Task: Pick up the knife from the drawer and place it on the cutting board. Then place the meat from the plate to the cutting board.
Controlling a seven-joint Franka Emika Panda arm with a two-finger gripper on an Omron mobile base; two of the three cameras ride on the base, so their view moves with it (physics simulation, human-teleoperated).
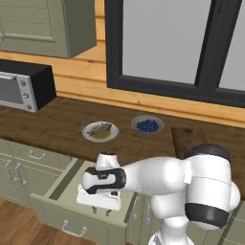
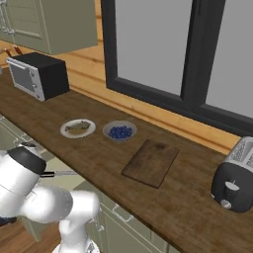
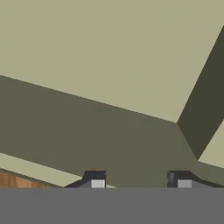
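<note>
Sage-green drawer (image 1: 72, 210) pulled open below the tabletop (image 1: 48, 129), gripper (image 1: 100, 211) over it with jaws released, brownish-grey meat (image 1: 102, 128) on white plate (image 1: 100, 131), dark cutting board (image 2: 150, 162) bare, slim knife (image 2: 65, 173) inside the drawer

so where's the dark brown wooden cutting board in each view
Left base view: the dark brown wooden cutting board lies at the right on the counter, partly behind the arm's white body.
Right base view: it lies at centre, fully visible, left of the toaster.
Hand view: I cannot find it there.
Shared landmark: the grey bowl of blue berries sits just left of the board in both base views.
</note>
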